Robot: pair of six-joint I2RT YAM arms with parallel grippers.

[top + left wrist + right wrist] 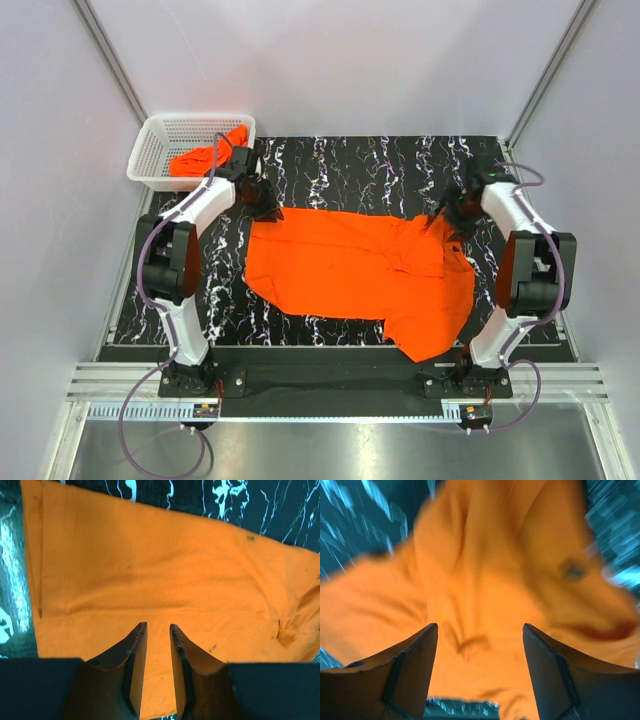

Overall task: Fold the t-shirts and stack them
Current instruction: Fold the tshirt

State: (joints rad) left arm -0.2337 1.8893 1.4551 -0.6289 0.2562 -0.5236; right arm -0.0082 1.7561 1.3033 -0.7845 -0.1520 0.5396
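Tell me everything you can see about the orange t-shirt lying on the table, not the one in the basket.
The t-shirt is plain bright orange, short-sleeved, of thin soft cloth. It lies spread out but lopsided on the black marbled table, creased near its middle right, with one part trailing toward the near right edge. The left gripper hangs over its far left corner and the right gripper over its far right, both open and holding nothing.

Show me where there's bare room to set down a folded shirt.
Barest: the far strip of black marbled mat between the spread bright orange cloth t-shirt and the back wall, left hand and right hand at its ends. A thinner strip runs along the shirt's near-left edge. Crowded: the centre and the white plastic mesh basket, holding orange cloth.
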